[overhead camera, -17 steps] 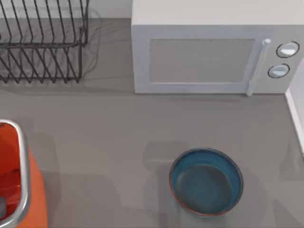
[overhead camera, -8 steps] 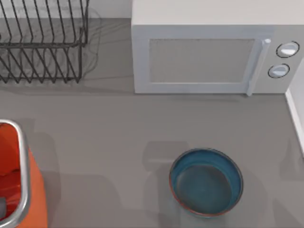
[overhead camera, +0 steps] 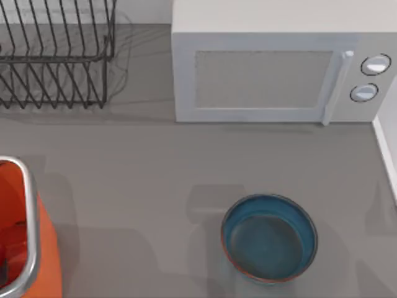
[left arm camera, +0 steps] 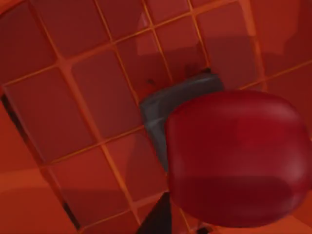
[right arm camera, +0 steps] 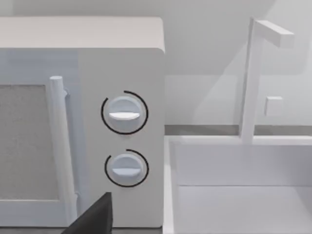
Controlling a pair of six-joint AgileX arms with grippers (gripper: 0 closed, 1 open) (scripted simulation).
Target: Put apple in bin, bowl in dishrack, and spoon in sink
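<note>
Red apple (left arm camera: pixel 239 158) deep inside orange bin (left arm camera: pixel 73 112), left end effector holding it; release low, gently.

Open table (overhead camera: pixel 155 180) lies between the bowl (overhead camera: pixel 269 238) and the bin (overhead camera: pixel 25 248). The microwave (overhead camera: pixel 273 68) and dishrack (overhead camera: pixel 56 56) wall off the far side.
</note>
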